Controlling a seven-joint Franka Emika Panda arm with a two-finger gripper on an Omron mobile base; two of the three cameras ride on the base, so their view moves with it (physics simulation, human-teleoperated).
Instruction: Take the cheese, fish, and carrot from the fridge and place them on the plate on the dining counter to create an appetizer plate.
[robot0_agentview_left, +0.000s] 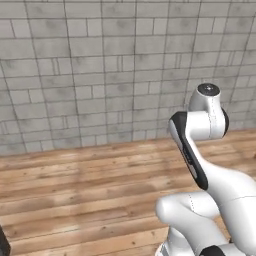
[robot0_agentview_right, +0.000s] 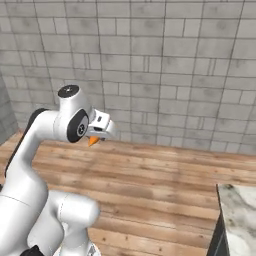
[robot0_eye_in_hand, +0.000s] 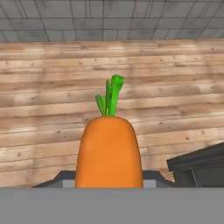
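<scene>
Above wooden floor (robot0_eye_in_hand: 52, 87) | pincer (robot0_agentview_right: 98, 136) clamps carrot (robot0_eye_in_hand: 108, 151) | brick wall (robot0_agentview_left: 100, 60) ahead

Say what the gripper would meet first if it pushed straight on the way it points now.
The gripper, shut on the carrot, points out over bare wood floor toward the grey brick wall. Probably the floor near the wall's foot; depth is unclear.

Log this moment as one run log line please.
phase: carrying | gripper: shut on carrot | below: wooden floor | plate: not reached
</scene>
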